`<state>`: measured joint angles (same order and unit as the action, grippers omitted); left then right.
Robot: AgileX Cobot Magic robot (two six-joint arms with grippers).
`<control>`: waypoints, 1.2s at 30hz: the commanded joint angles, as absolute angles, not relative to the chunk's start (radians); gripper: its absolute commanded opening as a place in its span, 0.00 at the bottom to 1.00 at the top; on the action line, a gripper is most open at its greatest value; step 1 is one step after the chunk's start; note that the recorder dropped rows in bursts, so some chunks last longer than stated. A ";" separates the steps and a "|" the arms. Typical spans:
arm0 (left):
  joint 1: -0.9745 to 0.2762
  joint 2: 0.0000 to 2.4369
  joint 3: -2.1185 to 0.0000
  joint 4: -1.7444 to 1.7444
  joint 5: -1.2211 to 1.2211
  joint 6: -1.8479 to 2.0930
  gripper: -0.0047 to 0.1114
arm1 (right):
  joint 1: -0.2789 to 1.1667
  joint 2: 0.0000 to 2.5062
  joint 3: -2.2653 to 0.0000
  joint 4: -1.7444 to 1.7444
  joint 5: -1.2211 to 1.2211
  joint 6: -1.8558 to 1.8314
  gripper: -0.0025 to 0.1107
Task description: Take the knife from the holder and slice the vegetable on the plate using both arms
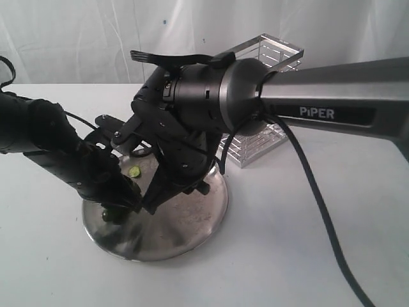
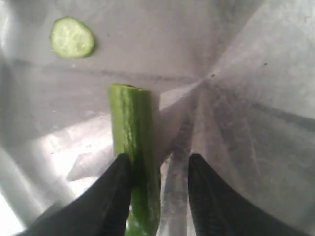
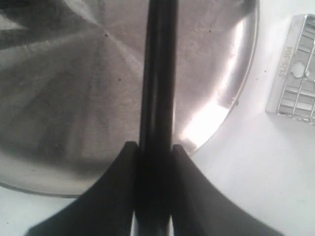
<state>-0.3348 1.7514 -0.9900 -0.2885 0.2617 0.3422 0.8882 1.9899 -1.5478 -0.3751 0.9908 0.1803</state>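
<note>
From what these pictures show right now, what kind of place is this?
Probably a robot test bench staged as a kitchen, not a real one: a plain white table and white curtain, with a steel plate, a cucumber piece and a wire holder laid out under black robot arms.

White "PiPER" on the right arm [image 1: 332, 96] tube, right of frame. Holder [image 3: 285, 69] rim stamp, upper right: looks like "SUS-304".
</note>
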 commanded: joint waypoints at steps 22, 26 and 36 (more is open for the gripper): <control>-0.382 1.550 -0.999 -0.147 0.395 0.263 0.41 | 0.874 1.899 -1.543 -0.418 1.049 0.319 0.02; -0.382 1.477 -0.999 0.076 0.422 0.108 0.41 | 0.874 1.899 -1.506 -0.390 1.045 0.319 0.02; -0.382 1.426 -0.999 0.360 0.467 -0.192 0.41 | 0.877 1.899 -1.416 -0.286 0.961 0.319 0.02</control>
<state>-0.3839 1.4329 -0.9995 0.3434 0.4509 -0.1611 0.8783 1.9109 -1.4206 -0.3043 1.0003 0.3242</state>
